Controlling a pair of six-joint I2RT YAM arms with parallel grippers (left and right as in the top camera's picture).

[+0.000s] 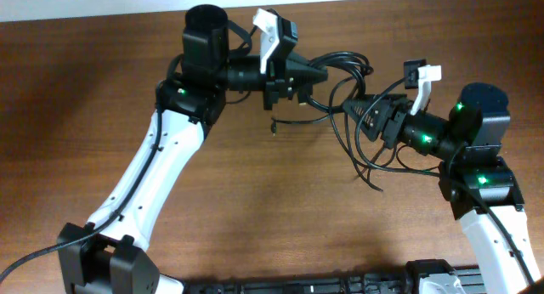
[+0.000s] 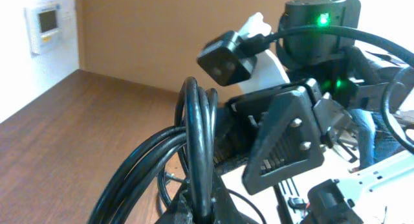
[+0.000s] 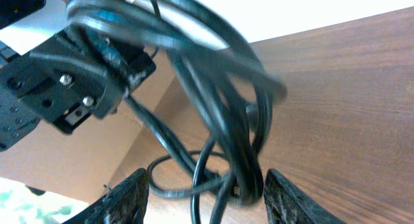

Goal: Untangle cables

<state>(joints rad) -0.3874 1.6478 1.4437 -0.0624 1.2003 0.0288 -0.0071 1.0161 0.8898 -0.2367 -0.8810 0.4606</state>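
Overhead view: both arms are reached over the wooden surface (image 1: 255,200), with the claw tips facing each other, near but apart.
Left claw (image 1: 319,76): clenched on the cables (image 1: 344,69). In the left wrist view the bundle is seen rising from between its fingers as a tight upright loop.
Right claw (image 1: 364,107): released. In the right wrist view its fingers (image 3: 126,198) are spread wide, and several strands hang between them, nearer one finger than the other.
Cables: black and thin, bunched in the gap between the two claws. Loose loops trail past the right claw and hang in the air beside it.
Plug end (image 1: 274,124): a small end is seen dangling in the air near the left claw, on the arm-base side.
Right claw contact with strands: cannot be told, as the wrist view is blurred.
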